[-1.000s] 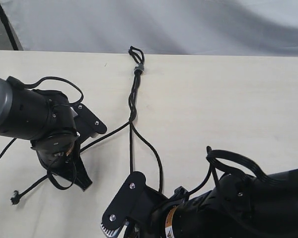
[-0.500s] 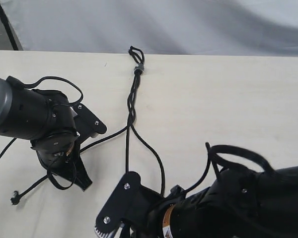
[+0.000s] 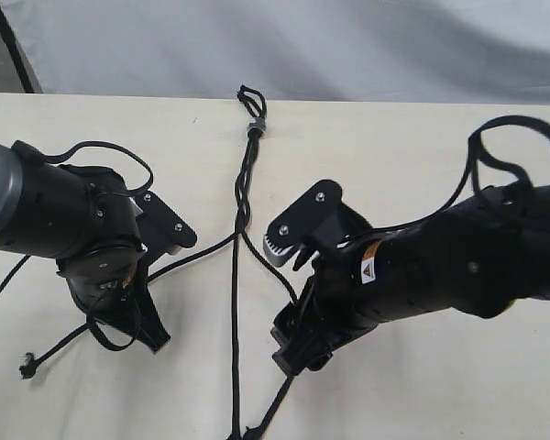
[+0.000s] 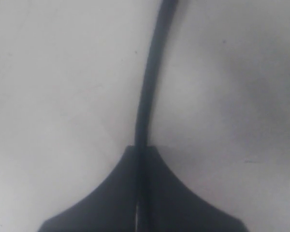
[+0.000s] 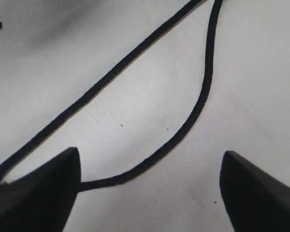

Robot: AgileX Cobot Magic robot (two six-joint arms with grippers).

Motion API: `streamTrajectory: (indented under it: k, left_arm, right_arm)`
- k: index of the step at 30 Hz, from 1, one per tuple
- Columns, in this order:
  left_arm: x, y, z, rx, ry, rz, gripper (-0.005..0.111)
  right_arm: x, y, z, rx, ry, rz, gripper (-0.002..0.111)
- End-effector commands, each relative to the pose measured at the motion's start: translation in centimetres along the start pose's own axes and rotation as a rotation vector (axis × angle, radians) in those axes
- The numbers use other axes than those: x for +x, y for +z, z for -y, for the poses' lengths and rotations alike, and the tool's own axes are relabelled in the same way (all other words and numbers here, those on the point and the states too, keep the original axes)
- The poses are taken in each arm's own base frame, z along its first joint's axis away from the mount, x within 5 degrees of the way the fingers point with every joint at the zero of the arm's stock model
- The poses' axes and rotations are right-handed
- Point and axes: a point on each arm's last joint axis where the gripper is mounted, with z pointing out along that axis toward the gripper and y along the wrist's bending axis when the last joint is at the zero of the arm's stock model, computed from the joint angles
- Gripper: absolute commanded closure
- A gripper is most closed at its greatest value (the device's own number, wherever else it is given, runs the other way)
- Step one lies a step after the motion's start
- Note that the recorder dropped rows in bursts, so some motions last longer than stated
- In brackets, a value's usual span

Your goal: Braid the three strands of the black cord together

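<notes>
Only a short braid (image 3: 245,183) lay below the grey band (image 3: 255,127); my left gripper (image 4: 140,193) pinched one strand (image 4: 146,96), right gripper (image 5: 150,183) gaped empty.

No words or numbers can be read; a small orange-and-white warning label (image 3: 368,268) with a triangle sign is seen on the right arm (image 3: 458,266); its print is too small to make out.
</notes>
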Motion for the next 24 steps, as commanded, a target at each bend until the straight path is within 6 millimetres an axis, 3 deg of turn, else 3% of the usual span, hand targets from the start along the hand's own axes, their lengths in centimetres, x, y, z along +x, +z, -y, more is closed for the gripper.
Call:
streamTrajectory:
  k: [1, 6, 9, 13, 16, 24]
  left_arm:
    - [1.4, 1.6, 1.2, 0.067, -0.066, -0.089, 0.106]
    - [1.4, 1.6, 1.2, 0.067, -0.066, -0.089, 0.106]
    - [1.4, 1.6, 1.2, 0.067, -0.066, -0.089, 0.106]
    - [1.4, 1.6, 1.2, 0.067, -0.066, -0.089, 0.106]
    - [1.4, 1.6, 1.2, 0.067, -0.066, -0.089, 0.106]
    - [1.4, 1.6, 1.2, 0.067, -0.062, -0.089, 0.106]
  right_arm:
    - [-0.1, 2.2, 0.6, 0.023, -0.059, 0.000, 0.047]
    - [0.4, 4.6, 0.6, 0.012, -0.089, -0.084, 0.071]
    - [0.7, 5.4, 0.7, 0.009, -0.128, -0.125, 0.079]
    - [0.3, 4.6, 1.0, 0.010, -0.204, -0.183, 0.092]
    - [-0.5, 3.3, 1.4, 0.036, -0.287, -0.211, 0.108]
    - [-2.1, 1.6, 3.3, 0.227, -0.645, -0.201, 0.109]
